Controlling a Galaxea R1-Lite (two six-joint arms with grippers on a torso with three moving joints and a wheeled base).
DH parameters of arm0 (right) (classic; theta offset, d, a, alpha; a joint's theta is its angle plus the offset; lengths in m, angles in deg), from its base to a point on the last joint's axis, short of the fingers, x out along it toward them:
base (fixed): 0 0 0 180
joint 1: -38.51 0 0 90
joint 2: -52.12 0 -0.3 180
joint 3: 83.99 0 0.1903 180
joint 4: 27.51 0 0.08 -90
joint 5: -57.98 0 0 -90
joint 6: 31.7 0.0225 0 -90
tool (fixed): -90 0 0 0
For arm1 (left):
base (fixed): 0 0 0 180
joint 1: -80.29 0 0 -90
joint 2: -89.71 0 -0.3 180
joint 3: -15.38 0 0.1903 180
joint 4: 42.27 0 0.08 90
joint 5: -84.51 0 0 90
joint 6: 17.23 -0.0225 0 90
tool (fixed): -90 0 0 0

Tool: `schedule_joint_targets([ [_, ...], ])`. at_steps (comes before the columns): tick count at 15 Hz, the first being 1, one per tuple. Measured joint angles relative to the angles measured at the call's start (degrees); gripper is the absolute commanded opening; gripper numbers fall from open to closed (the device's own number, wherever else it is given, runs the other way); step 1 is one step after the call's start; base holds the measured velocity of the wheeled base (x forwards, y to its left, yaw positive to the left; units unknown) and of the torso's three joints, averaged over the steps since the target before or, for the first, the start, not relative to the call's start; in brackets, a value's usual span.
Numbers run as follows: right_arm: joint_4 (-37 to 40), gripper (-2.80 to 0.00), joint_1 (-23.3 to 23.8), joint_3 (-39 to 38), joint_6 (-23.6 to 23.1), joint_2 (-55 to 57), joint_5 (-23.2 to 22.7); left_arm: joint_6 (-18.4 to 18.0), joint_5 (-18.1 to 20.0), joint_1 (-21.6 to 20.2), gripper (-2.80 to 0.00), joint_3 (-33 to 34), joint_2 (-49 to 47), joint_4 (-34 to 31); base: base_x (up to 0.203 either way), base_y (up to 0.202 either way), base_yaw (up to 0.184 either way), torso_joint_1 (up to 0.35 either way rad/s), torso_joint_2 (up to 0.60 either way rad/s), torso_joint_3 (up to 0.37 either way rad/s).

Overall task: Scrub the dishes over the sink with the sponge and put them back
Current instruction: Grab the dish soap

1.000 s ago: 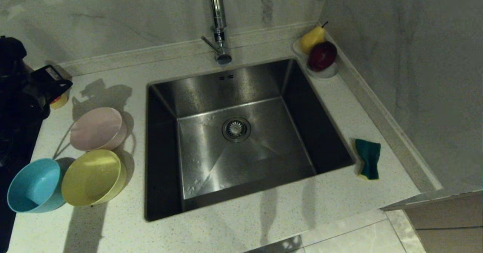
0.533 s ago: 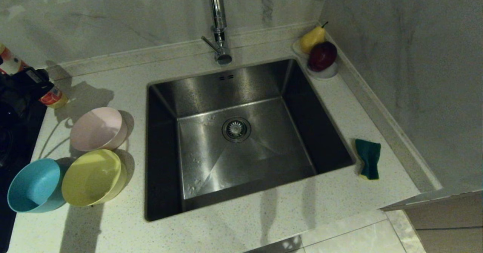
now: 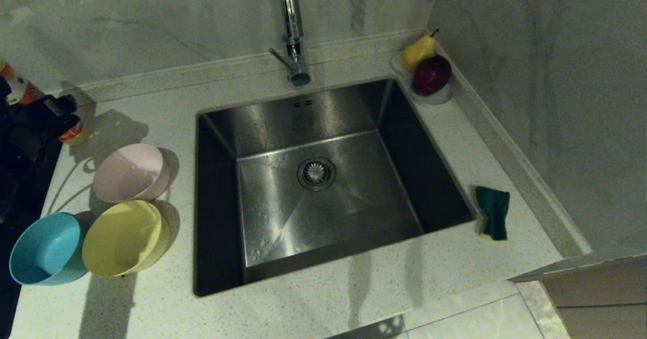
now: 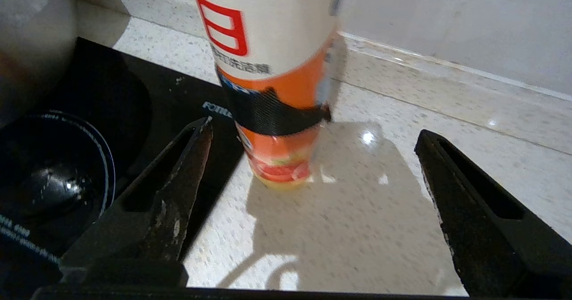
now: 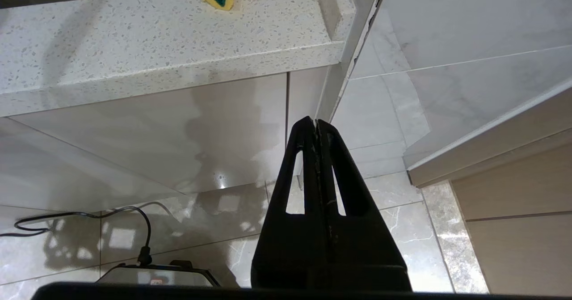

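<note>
My left hand (image 4: pixel 313 134) is at the far left edge of the tabletop (image 3: pixel 323 303), at about nine o'clock from the sink (image 3: pixel 323 111), and its fingers (image 4: pixel 178 179) stand spread wide with nothing between them. An orange-and-white bottle (image 4: pixel 272 67) stands upright just ahead of that gap, near but not touched, with a black stove top (image 4: pixel 111 103) beside it. I judge that the bottle is what I am about to grasp, so I should move in on it without knocking it over.

Moving right, the three bowls sit together on the tabletop at the sink's nine o'clock side: the blue bowl (image 3: pixel 45 248) nearest the front edge, the yellow bowl (image 3: pixel 124 238) touching it on the right, and the pink bowl (image 3: pixel 131 172) just behind the yellow one. All three rest flat on their bases. To do this step well I would bring the open fingers of my left hand around the bottle, and close gently so that it does not tip over.

The sink is bare, with the tap (image 3: pixel 293 31) at its twelve o'clock edge. The sponge (image 3: pixel 493 212) lies at three o'clock, green face up. My right hand (image 5: pixel 316 123) hangs out past the front edge of the tabletop, pressed closed and holding nothing; it must move in for the sponge.
</note>
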Motion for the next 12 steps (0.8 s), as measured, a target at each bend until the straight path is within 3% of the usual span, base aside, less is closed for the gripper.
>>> schedule_joint_targets([
  [12, 0.0, -2.8, 0.0, 0.0, 0.0, 0.0, 0.0, -1.2, 3.8, -4.4, 0.0, -8.4, -9.4, 4.1, 0.0, 0.0, 0.0, 0.0, 0.0, 0.0],
])
